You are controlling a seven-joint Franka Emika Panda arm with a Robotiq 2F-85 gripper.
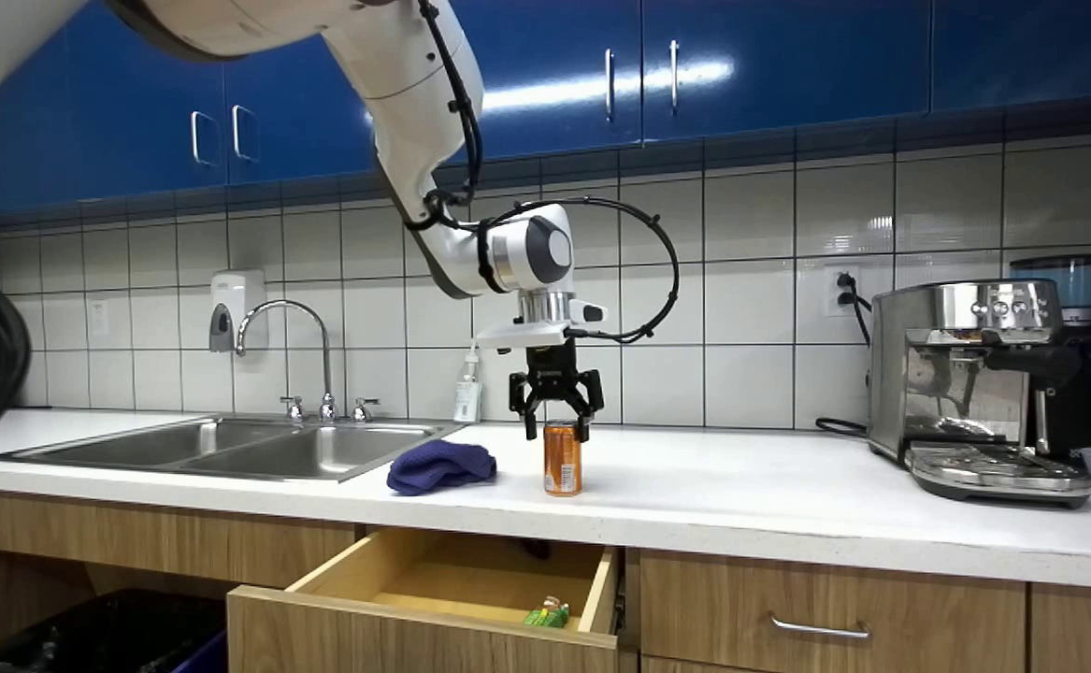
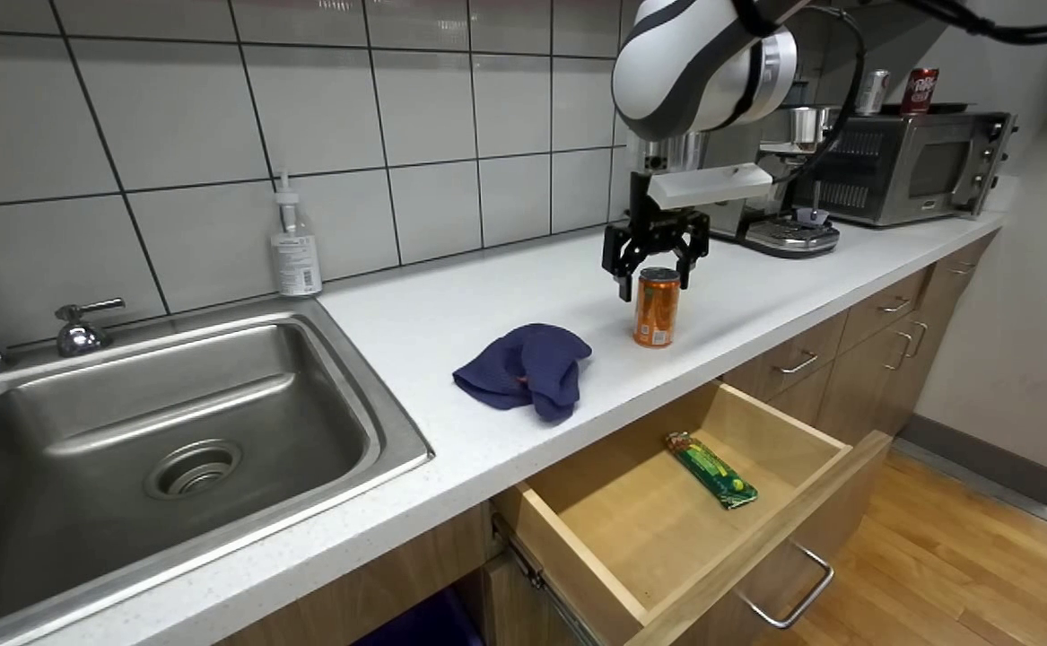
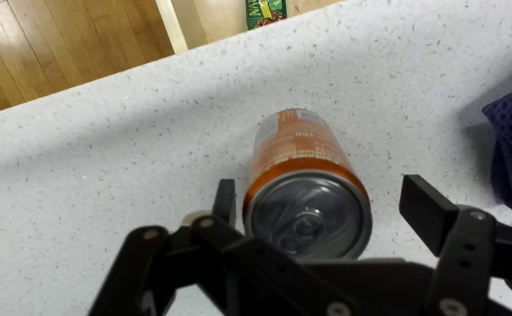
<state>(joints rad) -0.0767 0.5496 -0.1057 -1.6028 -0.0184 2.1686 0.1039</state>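
the claw (image 3: 321,206) hangs low over the counter with its fingers apart, one either side of an orange can (image 3: 299,149). it isn't gripping: in the wrist view one finger is just beside the can, the other well off it. the can stands upright on the white speckled counter (image 3: 128,184), lid and pull tab facing up; i can't see what's inside. near it a crumpled purple cloth (image 2: 527,368) lies between the can and the sink (image 2: 397,446).

below the counter's edge a wooden drawer (image 2: 613,511) is pulled out, and in it lies a bar in a green wrapper (image 2: 711,471).

the sink has two metal basins, a drain (image 2: 191,468) showing in one. a pump bottle (image 2: 297,260) stands by its back corner, and a soap dispenser (image 1: 246,308) hangs on the tiles. there's a black bin (image 1: 148,612) under the counter. farther along are an espresso machine (image 1: 966,374), a grinder with a bluish hopper (image 1: 1069,280), and a microwave (image 2: 918,170) with a silver can (image 2: 873,92) and a red can (image 2: 920,91) on top.
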